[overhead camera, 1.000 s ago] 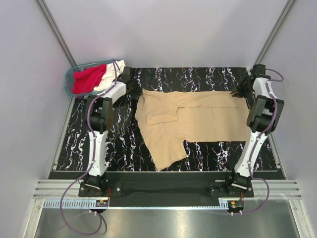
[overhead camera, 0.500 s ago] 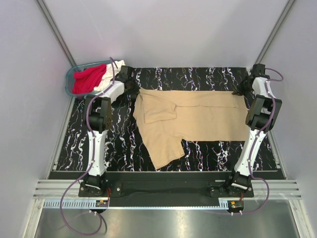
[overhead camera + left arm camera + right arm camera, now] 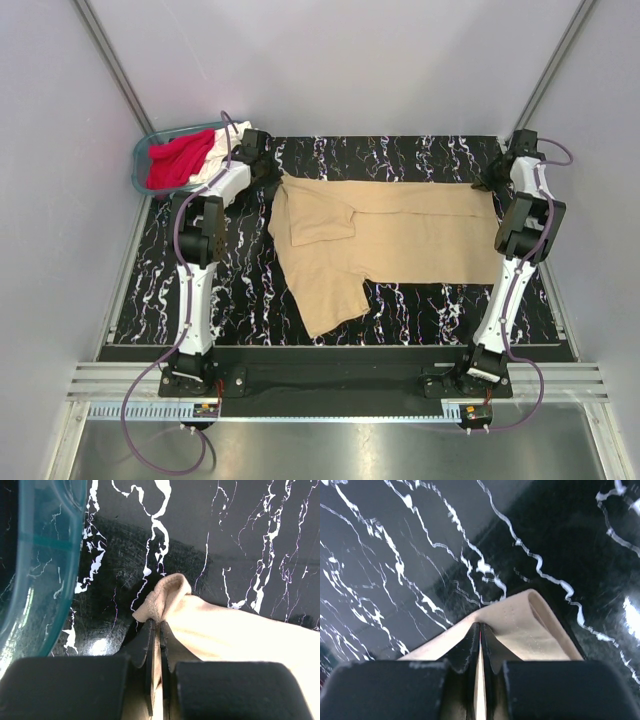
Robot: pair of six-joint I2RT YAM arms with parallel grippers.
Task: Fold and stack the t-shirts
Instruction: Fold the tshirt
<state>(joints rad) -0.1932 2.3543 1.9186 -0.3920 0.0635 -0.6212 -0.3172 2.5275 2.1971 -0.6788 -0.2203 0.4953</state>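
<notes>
A tan t-shirt (image 3: 390, 232) lies spread across the black marbled table (image 3: 420, 310), one sleeve folded over its body and a flap hanging toward the front. My left gripper (image 3: 272, 176) is shut on the tan t-shirt's far left corner (image 3: 167, 592), cloth pinched between the jaws. At the far right corner, my right gripper (image 3: 484, 186) is shut on the shirt's hem (image 3: 520, 617). A red t-shirt (image 3: 175, 160) and a white t-shirt (image 3: 215, 155) sit bunched in the teal basket (image 3: 140, 165).
The teal basket's translucent wall (image 3: 45, 555) stands close to the left of my left gripper (image 3: 159, 630). Grey walls close in the table at the back and on both sides. Both arm bases sit on the rail at the near edge.
Both grippers have closed on the tan t-shirt's far corners. The shirt's far edge has drawn a little toward the back and its front flap has shifted slightly.
</notes>
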